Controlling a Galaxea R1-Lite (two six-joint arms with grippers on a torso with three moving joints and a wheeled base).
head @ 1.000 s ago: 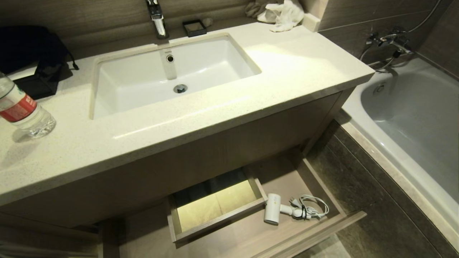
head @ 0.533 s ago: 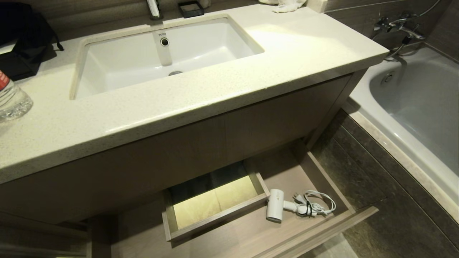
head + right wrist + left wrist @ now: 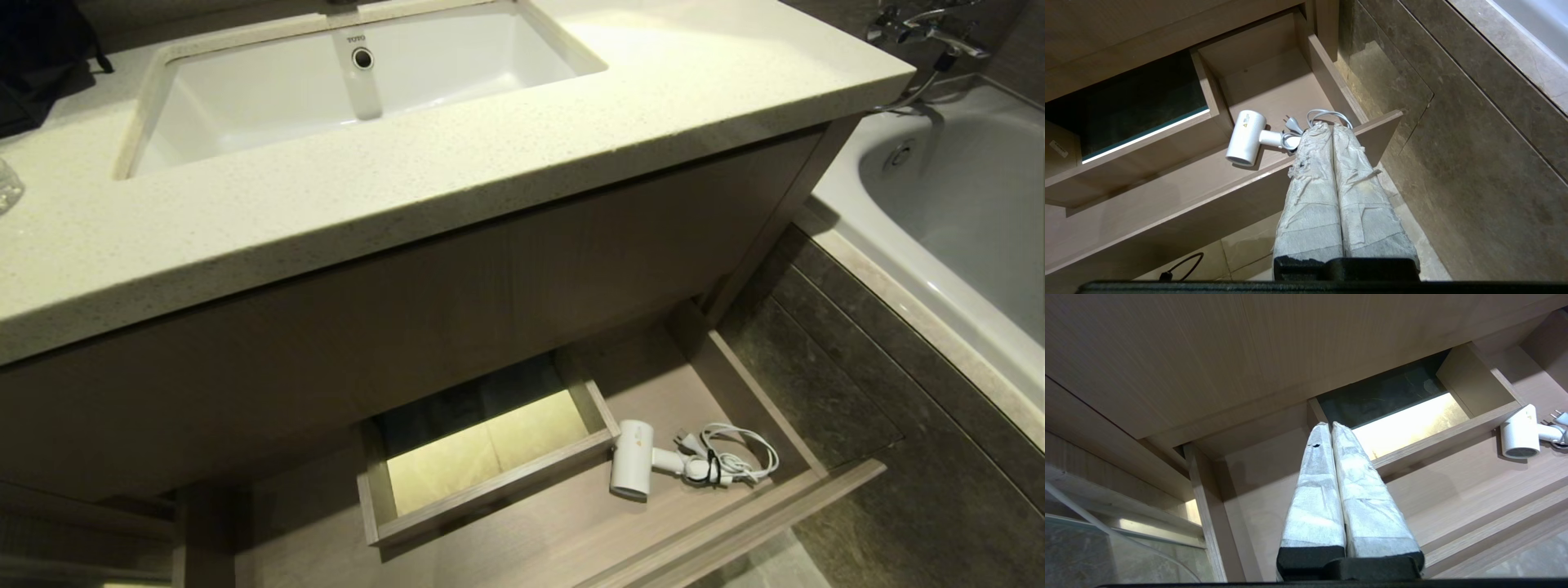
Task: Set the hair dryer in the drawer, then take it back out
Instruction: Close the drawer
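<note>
my left pincer (image 3: 1331, 425) hangs in front of the open drawer (image 3: 735, 510), its two wrapped fingers (image 3: 1316, 490) pressed together with nothing between them; their tips line up with the corner of the boxed cutout (image 3: 1404, 420). my right pincer (image 3: 1331, 127) is closed the same way, empty, its taped fingers (image 3: 1359, 192) side by side above the drawer's front strip (image 3: 1216, 192) near the right-hand corner. neither arm shows in the head view.

nearest me is that narrow front strip, pulled well out from the cabinet. just behind it the hair dryer (image 3: 633, 467) lies on the drawer floor in the right part, on its side, white barrel toward the cutout and almost touching the cutout's low wall, handle pointing to the right. its bundled cord (image 3: 731, 465) and plug (image 3: 1293, 123) lie beside the handle, close to the drawer's right wall. from the right wrist view my fingertips cover part of the cord bundle; i cannot tell whether they touch it.

left of the dryer sits the boxed rectangular cutout (image 3: 490, 457), open at the bottom, with lit pale floor showing through it.

above the drawer rises the plain wood cabinet front (image 3: 408, 327), and on top of it the speckled pale tabletop (image 3: 490, 171) with the white sink (image 3: 367, 82) set into it. off to the right, past dark stone tiling (image 3: 833, 384), is the bathtub (image 3: 963, 204) with its chrome tap (image 3: 922, 24) at the far end.
</note>
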